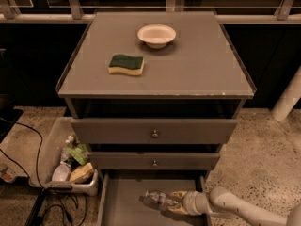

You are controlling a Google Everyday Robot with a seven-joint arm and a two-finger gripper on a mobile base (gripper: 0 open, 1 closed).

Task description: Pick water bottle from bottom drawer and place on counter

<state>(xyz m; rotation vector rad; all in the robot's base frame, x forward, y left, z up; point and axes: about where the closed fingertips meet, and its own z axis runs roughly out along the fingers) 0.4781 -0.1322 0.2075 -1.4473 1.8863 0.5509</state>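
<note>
The water bottle [156,199] is held on its side just above the floor of the open bottom drawer [123,207], cap end toward the left, at the lower edge of the camera view. The gripper [178,202] reaches in from the right on a pale arm and meets the bottle's right end. It is pinching the bottle.

Above, two closed drawers [154,133] with round knobs sit under the counter [197,69]. It holds a white bowl [156,35] near the back and a green and yellow sponge [126,64] to its front left. A bin of clutter [70,166] stands on the floor to the left.

The bottle looks light, smooth and thin-walled, so it may roll, slip or dent. A hold across the labelled middle, squeezed gently, seems safest.
</note>
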